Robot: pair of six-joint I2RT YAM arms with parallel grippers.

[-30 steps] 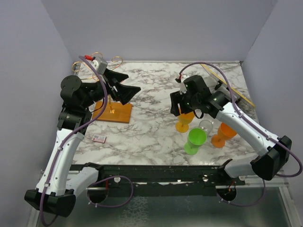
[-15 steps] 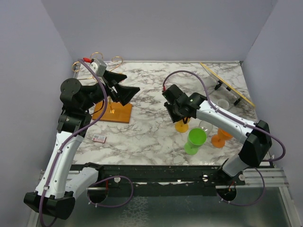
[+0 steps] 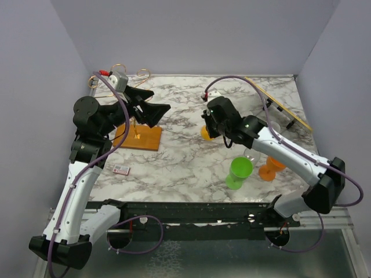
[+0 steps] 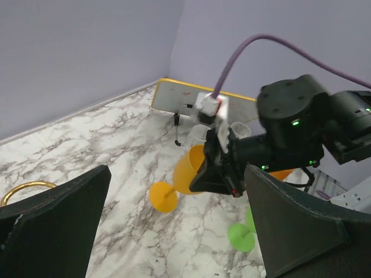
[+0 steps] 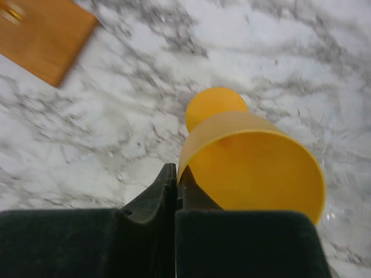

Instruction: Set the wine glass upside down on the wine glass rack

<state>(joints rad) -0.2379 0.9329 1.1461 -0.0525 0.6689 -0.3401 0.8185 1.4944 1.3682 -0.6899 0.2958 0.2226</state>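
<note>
one wine glass rack (image 3: 139,138), three coloured glasses: green glass (image 3: 239,172), orange glass (image 3: 270,167) and, right of the rack, the yellow wine glass (image 5: 255,168) — rim pinched by the right gripper (image 5: 175,174) — left gripper (image 3: 163,99) gapes wide.

rack (image 3: 148,139) left, wine glass (image 3: 206,133) right

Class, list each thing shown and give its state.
yellow wine glass, tilted, gripped at rim
right gripper, shut on yellow wine glass
left gripper, open, empty
wine glass rack, standing, no glass on it
green wine glass, upright
orange wine glass, upright
</note>
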